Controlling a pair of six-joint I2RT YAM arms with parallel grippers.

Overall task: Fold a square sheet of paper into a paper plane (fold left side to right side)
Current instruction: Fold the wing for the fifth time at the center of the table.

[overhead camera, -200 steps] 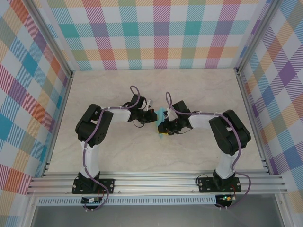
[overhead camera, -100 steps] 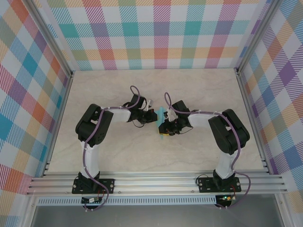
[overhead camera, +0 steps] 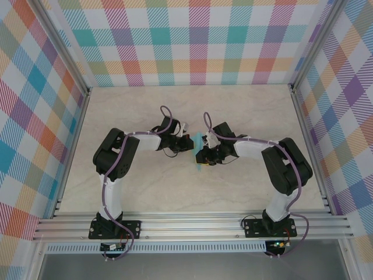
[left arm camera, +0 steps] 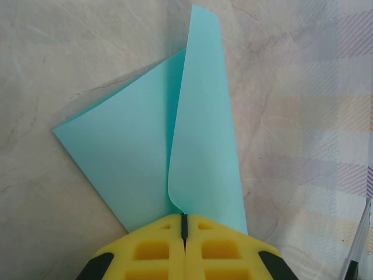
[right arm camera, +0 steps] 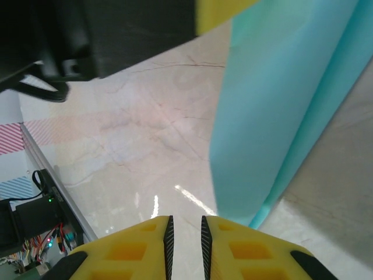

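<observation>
Square sheet of paper (left arm camera: 128, 151) at mid-table (overhead camera: 145, 189), partly folded: one flap (left arm camera: 204, 116) curls up, uncreased. Left claw (left arm camera: 183, 224) pinches its near corner tight. Right claw (right arm camera: 185, 228), barely parted, grips nothing. Creasing and later folds not yet done.

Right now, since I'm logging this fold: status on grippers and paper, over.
Left gripper shut on the square sheet of paper. Right gripper slightly open, empty, beside its raised flap. Sheet partly folded. Grippers close together.
</observation>
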